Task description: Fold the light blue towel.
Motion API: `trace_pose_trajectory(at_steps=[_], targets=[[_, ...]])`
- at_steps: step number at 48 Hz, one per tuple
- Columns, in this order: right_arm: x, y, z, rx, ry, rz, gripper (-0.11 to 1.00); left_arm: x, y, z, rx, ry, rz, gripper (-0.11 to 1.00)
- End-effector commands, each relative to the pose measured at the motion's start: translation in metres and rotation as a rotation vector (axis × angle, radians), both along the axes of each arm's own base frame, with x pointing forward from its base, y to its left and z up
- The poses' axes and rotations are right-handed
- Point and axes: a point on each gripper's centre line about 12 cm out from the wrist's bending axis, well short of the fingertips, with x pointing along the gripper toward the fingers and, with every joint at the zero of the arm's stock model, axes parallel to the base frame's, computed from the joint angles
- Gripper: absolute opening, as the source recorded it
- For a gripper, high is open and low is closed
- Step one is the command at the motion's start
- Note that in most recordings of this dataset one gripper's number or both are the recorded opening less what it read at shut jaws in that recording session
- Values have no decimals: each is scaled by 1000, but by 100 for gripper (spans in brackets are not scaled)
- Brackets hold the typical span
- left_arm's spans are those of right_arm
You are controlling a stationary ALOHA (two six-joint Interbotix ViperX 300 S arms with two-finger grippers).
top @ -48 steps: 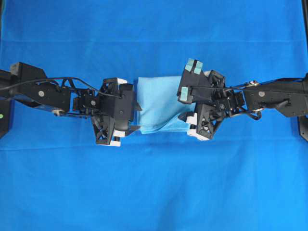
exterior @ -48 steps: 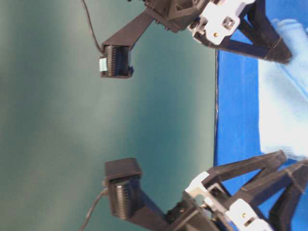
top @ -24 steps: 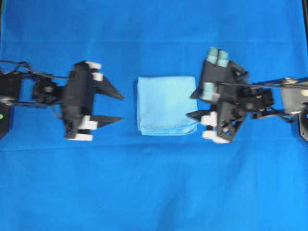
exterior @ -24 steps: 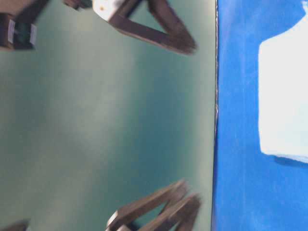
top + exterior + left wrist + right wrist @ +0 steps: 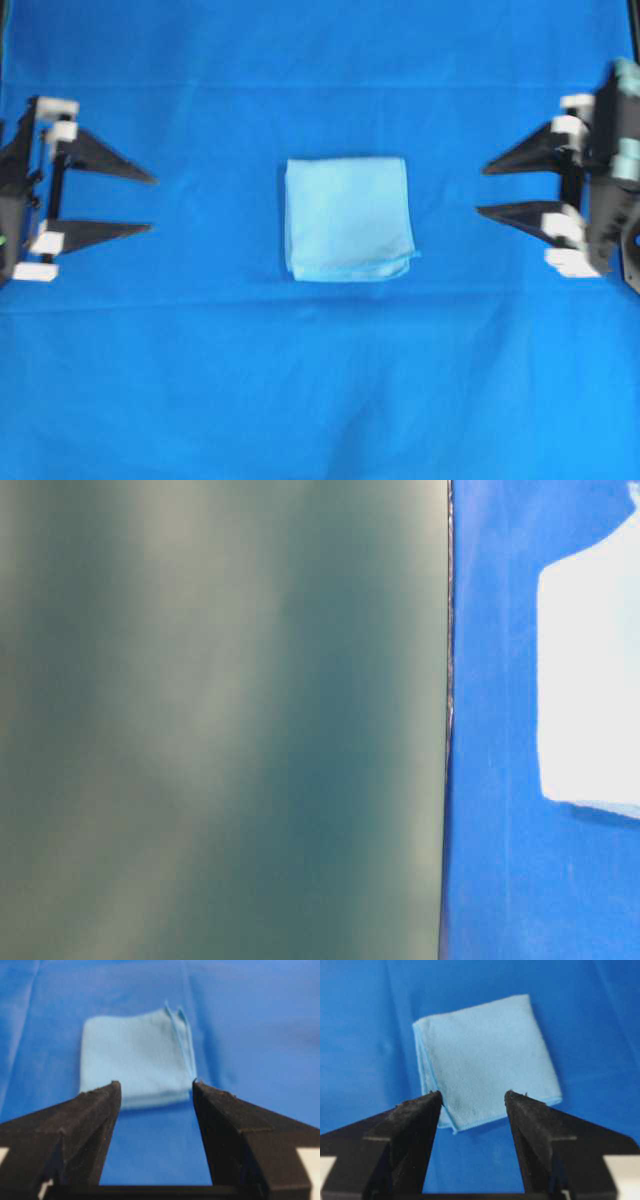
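The light blue towel (image 5: 348,218) lies folded into a small square in the middle of the table; it also shows in the left wrist view (image 5: 135,1062), the right wrist view (image 5: 485,1057) and at the right edge of the table-level view (image 5: 590,680). My left gripper (image 5: 150,204) hangs open at the far left, well clear of the towel, with nothing between its fingers (image 5: 95,1110). At the far right my right gripper (image 5: 482,190) is open too, empty and apart from the towel, its fingers (image 5: 530,1115) pointing toward it.
A deep royal-blue covering (image 5: 320,380) spreads over the whole table. Its edge (image 5: 448,720) runs vertically in the table-level view, with a plain grey-green backdrop (image 5: 220,720) beyond. Dark arm mounts sit at both side edges.
Both grippers have drawn back from the towel's sides to the far left and far right edges. The towel is let go and lies flat, folded.
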Motion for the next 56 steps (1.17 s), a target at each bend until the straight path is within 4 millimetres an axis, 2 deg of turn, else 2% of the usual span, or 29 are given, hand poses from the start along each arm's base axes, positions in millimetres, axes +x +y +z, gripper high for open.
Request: trace_pose_trajectory(at_steps=[1,14,21,30,56], targets=[[-15,-4,3,-4,-52,-7,58,-12,0,4,-4,-34,-1,57],[-60,-12,-33,7,-157,-16,58,-47,1,-26,-18,-56,2,57],[-72,-15,-54,29,-193,-33,58,-57,1,-36,-64,-65,13,57],[-73,-20,-61,38,-200,-57,58,-58,1,-35,-75,-66,15,57],[-73,-19,-63,39,-193,-57,58,-58,5,-37,-77,-61,45,57]])
